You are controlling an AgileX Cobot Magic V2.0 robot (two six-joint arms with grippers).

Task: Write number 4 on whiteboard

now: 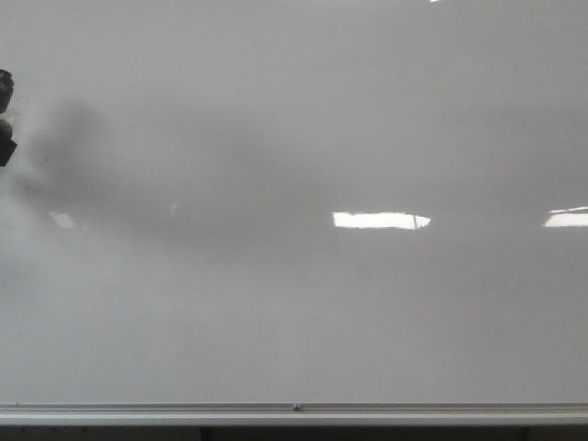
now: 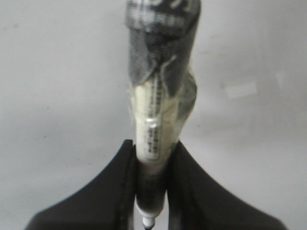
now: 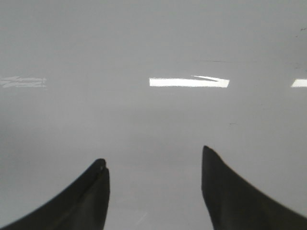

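The whiteboard (image 1: pixel 303 119) is a glossy pale grey board that fills the front view, with a silver bottom rail (image 1: pixel 294 411). No marker lines of the number 4 show on it. My left gripper (image 2: pixel 152 148) is shut on a marker (image 2: pixel 154 129), a cream barrel wrapped in dark tape at its far end, with the tip (image 2: pixel 147 221) between the fingers. A dark part of the left arm (image 1: pixel 5 119) shows at the left edge of the front view. My right gripper (image 3: pixel 154 160) is open and empty, facing the bare board (image 3: pixel 153 43).
Bright rectangular light reflections (image 1: pixel 380 220) lie on the board at the middle right and at the right edge (image 1: pixel 567 218). A soft dark shadow (image 1: pixel 83 147) spreads over the board's left part.
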